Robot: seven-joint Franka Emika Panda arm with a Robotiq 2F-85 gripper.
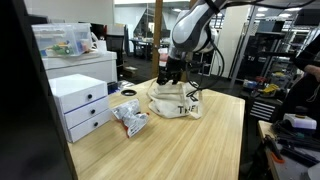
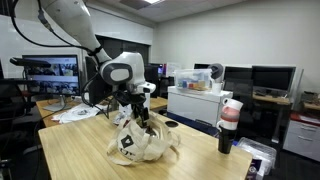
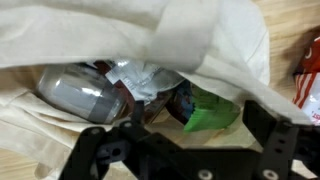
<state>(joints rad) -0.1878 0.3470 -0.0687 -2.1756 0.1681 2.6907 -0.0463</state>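
A cream cloth tote bag (image 1: 178, 101) lies on the wooden table and shows in both exterior views (image 2: 140, 143). My gripper (image 1: 172, 72) hangs right over the bag's mouth (image 2: 141, 116). In the wrist view the gripper (image 3: 180, 125) is open, its black fingers spread apart over the bag's opening. Inside the bag I see a grey can-like item (image 3: 80, 92), a crumpled silver wrapper (image 3: 140, 75) and a green packet (image 3: 210, 108). Nothing is between the fingers.
A crumpled snack packet (image 1: 130, 119) lies on the table next to the bag. A white drawer unit (image 1: 80, 104) stands at the table's side. A stack of cups stands near a table corner. Monitors and desks surround it.
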